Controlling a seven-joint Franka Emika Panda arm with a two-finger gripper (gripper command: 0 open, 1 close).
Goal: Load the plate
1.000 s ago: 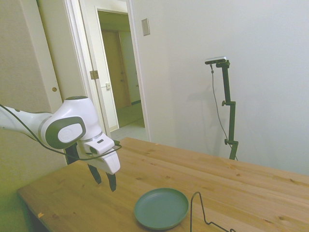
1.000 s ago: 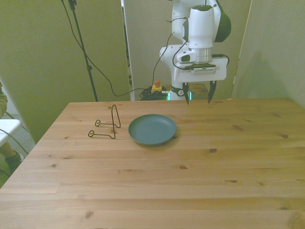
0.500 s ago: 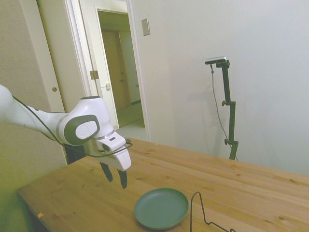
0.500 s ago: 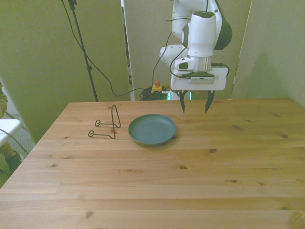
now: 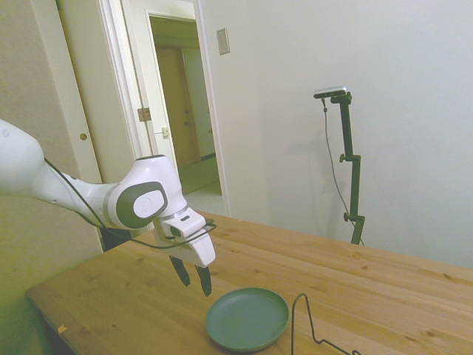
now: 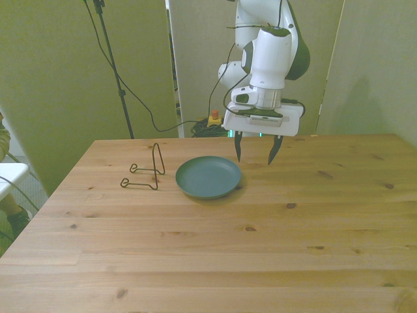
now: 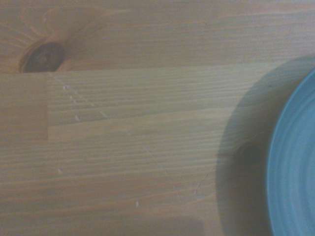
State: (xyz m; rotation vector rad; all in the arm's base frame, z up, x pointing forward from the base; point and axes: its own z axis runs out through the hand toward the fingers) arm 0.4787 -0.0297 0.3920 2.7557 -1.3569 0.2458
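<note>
While the plate (image 6: 208, 177) lies flat and face up on the table (image 6: 260, 248), round with no long axis, wire stand (image 6: 146, 171) just beside it on the front view's left, gripper (image 6: 254, 155) above its far-right rim, fingers spread, empty.

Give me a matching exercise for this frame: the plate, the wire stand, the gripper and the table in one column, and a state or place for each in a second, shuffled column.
Column 1:
1. plate
2. wire stand
3. gripper
4. table

Column 2:
A. open, hanging in the air, holding nothing
B. lying flat on the wood with nothing on it
C. light wood with dark knots, bearing the other things
D. thin black wire, standing beside the plate on the front view's left

Pairs: 1-B, 2-D, 3-A, 4-C
</note>
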